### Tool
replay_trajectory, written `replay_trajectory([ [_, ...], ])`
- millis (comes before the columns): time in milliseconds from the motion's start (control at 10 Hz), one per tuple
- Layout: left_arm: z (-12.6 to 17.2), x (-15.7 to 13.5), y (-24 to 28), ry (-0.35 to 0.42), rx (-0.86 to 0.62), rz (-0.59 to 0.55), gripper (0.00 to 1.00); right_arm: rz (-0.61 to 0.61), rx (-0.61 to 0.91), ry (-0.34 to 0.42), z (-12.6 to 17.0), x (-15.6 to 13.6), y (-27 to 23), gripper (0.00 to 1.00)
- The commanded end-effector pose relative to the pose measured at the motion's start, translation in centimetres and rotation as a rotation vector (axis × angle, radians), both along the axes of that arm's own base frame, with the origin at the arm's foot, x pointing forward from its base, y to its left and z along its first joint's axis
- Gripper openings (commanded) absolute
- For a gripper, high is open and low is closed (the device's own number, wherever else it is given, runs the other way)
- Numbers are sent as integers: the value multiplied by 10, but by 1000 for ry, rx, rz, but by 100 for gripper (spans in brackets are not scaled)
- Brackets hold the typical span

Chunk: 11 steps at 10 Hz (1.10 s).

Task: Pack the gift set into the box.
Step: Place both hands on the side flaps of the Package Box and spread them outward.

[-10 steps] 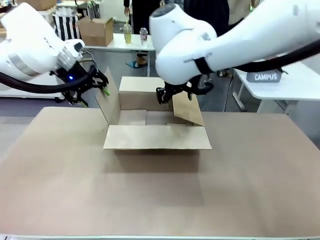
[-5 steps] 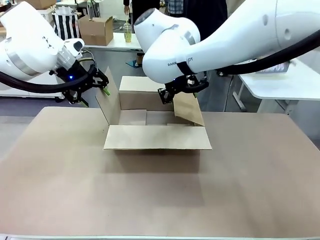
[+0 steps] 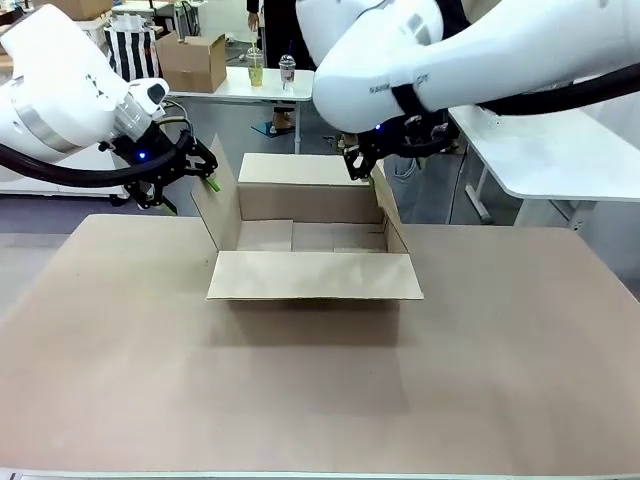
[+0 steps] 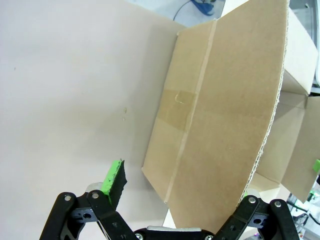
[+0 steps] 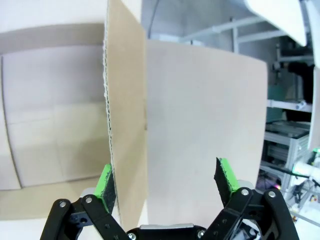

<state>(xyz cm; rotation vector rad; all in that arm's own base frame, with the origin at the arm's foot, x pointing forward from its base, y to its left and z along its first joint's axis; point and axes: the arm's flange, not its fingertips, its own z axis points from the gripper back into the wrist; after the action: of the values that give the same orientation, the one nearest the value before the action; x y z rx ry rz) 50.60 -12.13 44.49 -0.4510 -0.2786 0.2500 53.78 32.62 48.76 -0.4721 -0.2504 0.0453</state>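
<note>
Open box (image 3: 312,275) at mid-table (image 3: 300,400), long axis running left to right.
It sits top-up, near flap folded out toward the robot. The left claw (image 3: 205,172) is spread wide astride the upright left flap (image 3: 218,205); the right claw (image 3: 363,165) is spread wide astride the right flap (image 3: 390,220).

Open brown box (image 3: 312,255), flaps spread

Reads to me as robotics lab or workshop, not home. Left arm (image 3: 55,90) and right arm (image 3: 480,50), both white, over brown work table (image 3: 300,400). At 11 o'clock, white table (image 3: 235,90) with small carton (image 3: 190,60), cup (image 3: 255,68), bottle (image 3: 287,70). Striped bag (image 3: 133,50) at 10 o'clock. Second white table (image 3: 570,165) at 2 o'clock. Person (image 3: 275,25) standing at 12. Metal racks (image 5: 282,132) in my right wrist view.
</note>
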Motion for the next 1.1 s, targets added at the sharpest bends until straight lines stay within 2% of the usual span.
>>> replay_trajectory([
  [0,0,0,1,-5,11,9,100,-37,39,-18,-3,-22,-33,100],
  [100,0,0,1,-5,11,9,100,-50,43,-14,-5,-26,-37,100],
  [200,0,0,1,-5,11,9,100,28,127,9,-6,-30,-28,100],
  [300,0,0,1,-5,11,9,100,-24,7,-8,9,-11,-26,100],
  [700,0,0,1,-5,11,9,100,-15,29,-1,5,-15,-26,100],
  [1000,0,0,1,-5,11,9,100,-147,308,48,6,-3,-120,100],
])
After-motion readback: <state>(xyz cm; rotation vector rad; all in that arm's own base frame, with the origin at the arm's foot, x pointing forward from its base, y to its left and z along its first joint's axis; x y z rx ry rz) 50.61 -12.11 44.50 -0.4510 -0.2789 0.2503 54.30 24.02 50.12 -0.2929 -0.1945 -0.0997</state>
